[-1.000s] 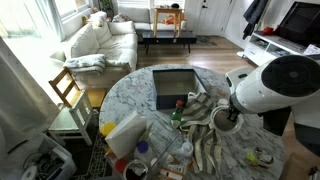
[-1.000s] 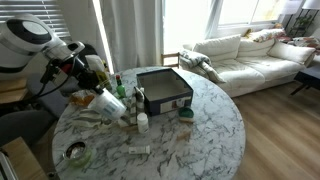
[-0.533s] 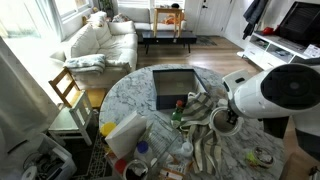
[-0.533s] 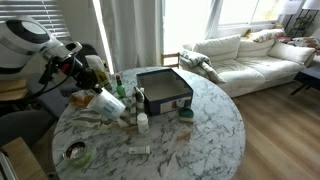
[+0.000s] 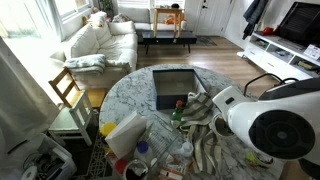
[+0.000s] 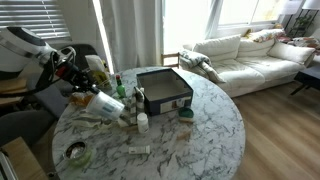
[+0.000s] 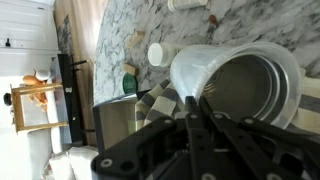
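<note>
My gripper (image 7: pixel 190 102) is shut on the rim of a white cup (image 7: pixel 232 78) with a metal-looking inside, seen from above in the wrist view. In an exterior view the gripper (image 6: pixel 80 68) holds the cup (image 6: pixel 97 68) just above the table's edge, over a striped cloth (image 6: pixel 100 102). The cloth also shows under the cup in the wrist view (image 7: pixel 160 100). In an exterior view the arm (image 5: pixel 280 135) hides the gripper and most of the cup; the striped cloth (image 5: pixel 200 110) lies beside it.
A dark open box (image 5: pixel 172 88) (image 6: pixel 163 88) stands mid-table on the round marble table (image 6: pixel 200 140). Small bottles (image 6: pixel 118 88), a white bottle (image 6: pixel 142 122) and a white jug (image 5: pixel 125 135) stand near. A sofa (image 6: pixel 250 55) and chair (image 5: pixel 68 90) are behind.
The arm's body has swung closer to the camera and lower, now covering the cup in one exterior view. The cup stays held in about the same place.
</note>
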Robot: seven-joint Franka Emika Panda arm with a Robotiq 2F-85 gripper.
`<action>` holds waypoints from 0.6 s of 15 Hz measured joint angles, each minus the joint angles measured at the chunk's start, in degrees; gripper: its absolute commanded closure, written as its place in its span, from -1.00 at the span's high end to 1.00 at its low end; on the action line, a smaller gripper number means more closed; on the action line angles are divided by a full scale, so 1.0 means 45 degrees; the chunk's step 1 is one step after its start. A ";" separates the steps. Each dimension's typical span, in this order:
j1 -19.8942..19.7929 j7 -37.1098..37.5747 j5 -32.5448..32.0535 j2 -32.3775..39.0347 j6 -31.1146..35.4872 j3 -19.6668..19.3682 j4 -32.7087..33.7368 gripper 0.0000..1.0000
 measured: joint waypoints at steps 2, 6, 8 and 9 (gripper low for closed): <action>0.0377 0.0096 -0.0536 0.0306 -0.0488 0.0015 0.0045 -0.98; 0.1063 0.0814 -0.1749 0.0977 -0.1579 0.0068 0.0206 -0.98; 0.1344 0.1248 -0.2314 0.1329 -0.1970 0.0070 0.0268 -0.98; 0.1475 0.1463 -0.2535 0.1519 -0.2158 0.0072 0.0275 -0.98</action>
